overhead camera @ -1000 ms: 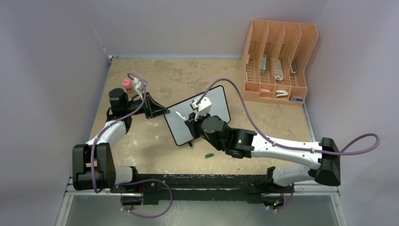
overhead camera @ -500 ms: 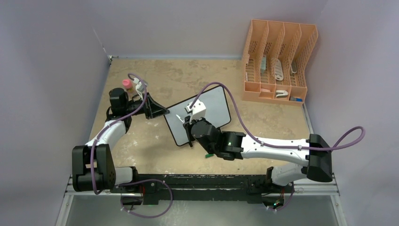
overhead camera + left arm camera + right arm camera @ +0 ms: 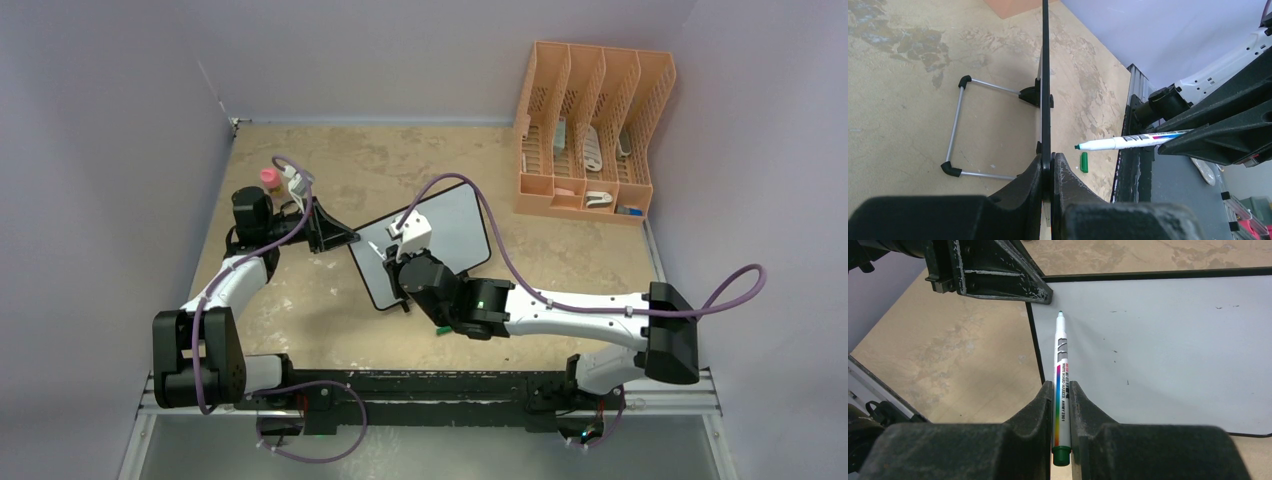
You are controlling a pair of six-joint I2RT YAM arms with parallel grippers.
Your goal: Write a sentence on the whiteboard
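Pinching whiteboard (image 3: 1158, 350) frame edge-on between left gripper (image 3: 1048, 167) fingers, fully closed on it. Clamping whiteboard marker (image 3: 1062, 360) barrel in right gripper (image 3: 1062, 390), closed tight, green tip out ahead of fingertips, just off board face, near left fingers. Loose green cap (image 3: 1084, 162) on table (image 3: 908, 100) beyond left fingertips.

Overhead looks down; both close wrist views share the whiteboard (image 3: 1148, 340).

Printed lengthwise on the white barrel of the marker (image 3: 1061, 357), beside a rainbow stripe: "WHITE BOARD MARKER", then "AWMY2301". Above those, a row of small dark characters, too fine to read. Same print blurred in the left wrist view.
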